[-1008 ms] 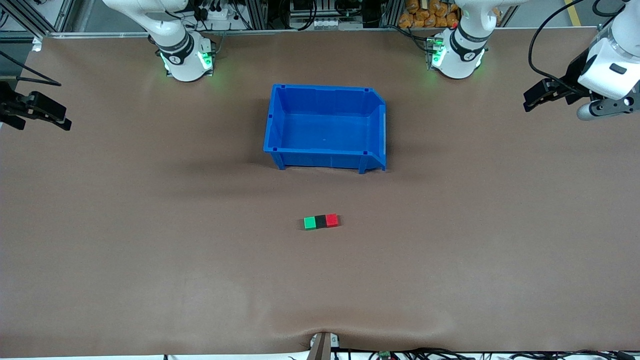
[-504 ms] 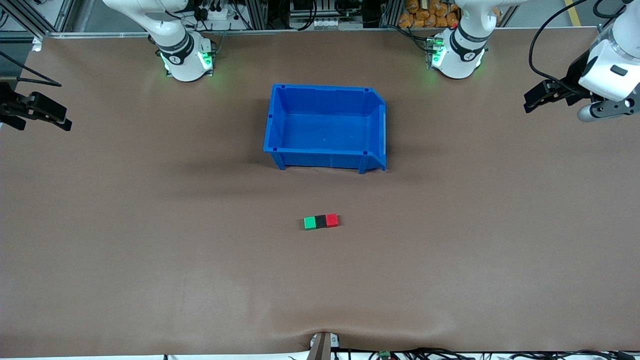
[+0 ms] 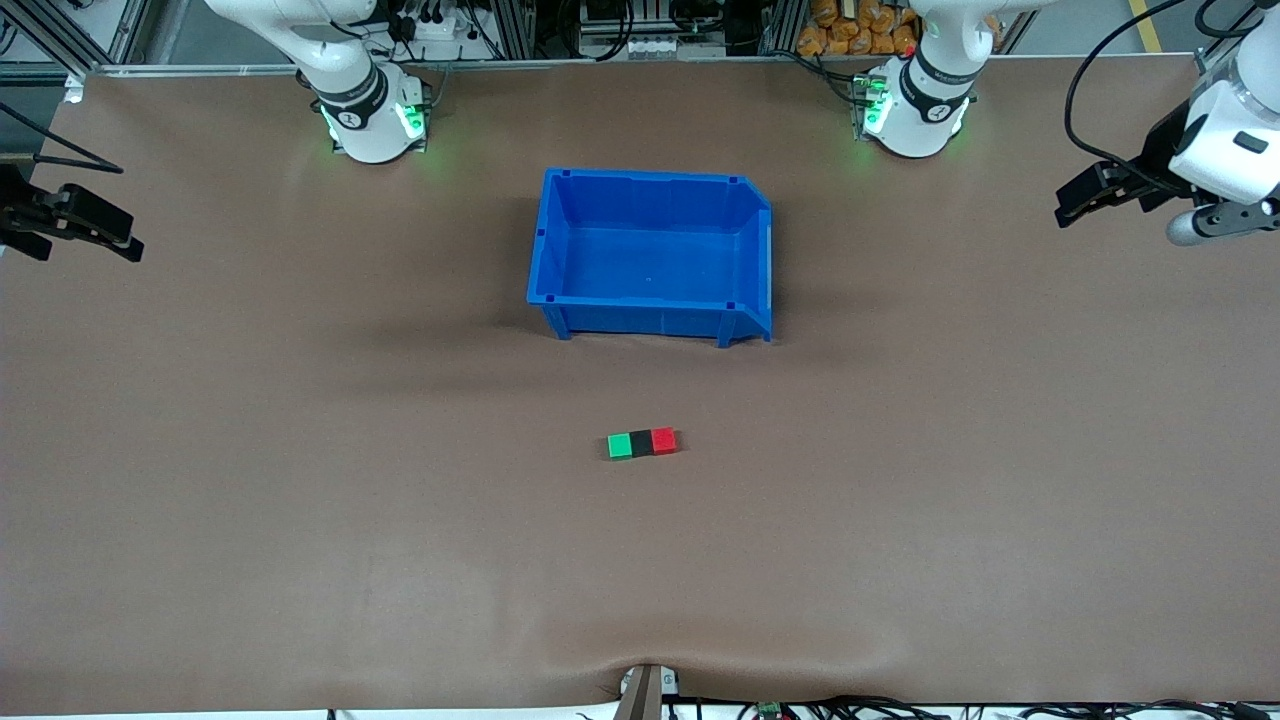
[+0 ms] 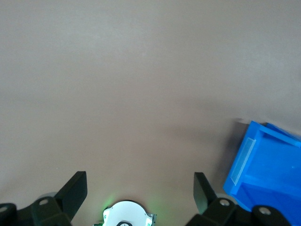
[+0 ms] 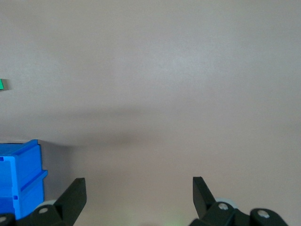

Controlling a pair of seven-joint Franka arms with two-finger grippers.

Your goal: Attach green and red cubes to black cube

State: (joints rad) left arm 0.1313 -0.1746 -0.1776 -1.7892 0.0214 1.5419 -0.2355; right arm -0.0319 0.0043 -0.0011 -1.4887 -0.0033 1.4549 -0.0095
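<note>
We see the small green cube, matte black cube and red cube joined in a row, at six o'clock of the blue plastic bin. Left gripper and right gripper hang fingers spread, empty, over the table's ends, so the job looks finished.

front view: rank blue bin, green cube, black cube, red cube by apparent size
1. blue bin, by far the largest.
2. green cube, black cube and red cube: they look alike in size, joined in one row, so no ranking among them.

Brown table (aluminium framing above)
</note>
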